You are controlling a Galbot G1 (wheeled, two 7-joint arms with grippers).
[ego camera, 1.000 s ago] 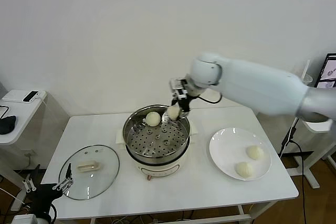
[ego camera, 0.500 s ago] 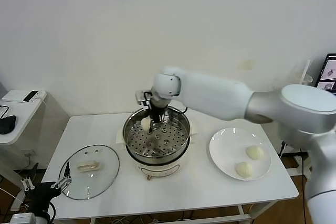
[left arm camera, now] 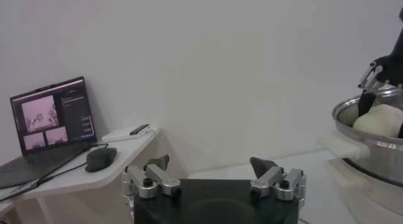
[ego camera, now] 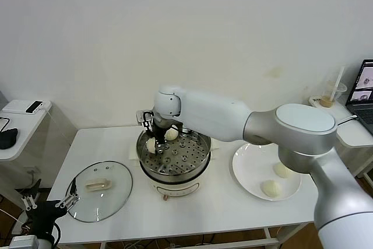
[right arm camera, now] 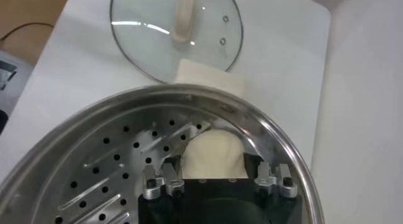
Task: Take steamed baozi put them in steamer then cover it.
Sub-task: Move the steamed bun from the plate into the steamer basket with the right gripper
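The steamer (ego camera: 175,158), a shiny perforated steel basket on a white pot base, stands mid-table so the right gripper (ego camera: 156,140) can reach inside its far-left wall. There a round cream-white bun (right arm camera: 214,157) sits between widely parted jaws, seemingly being released. The left gripper (left arm camera: 214,181) waits wide open, raised beside the table.

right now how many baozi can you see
4: two in the steamer at its far-left side, one between the right gripper's fingers, one beside it; two on the white plate and.
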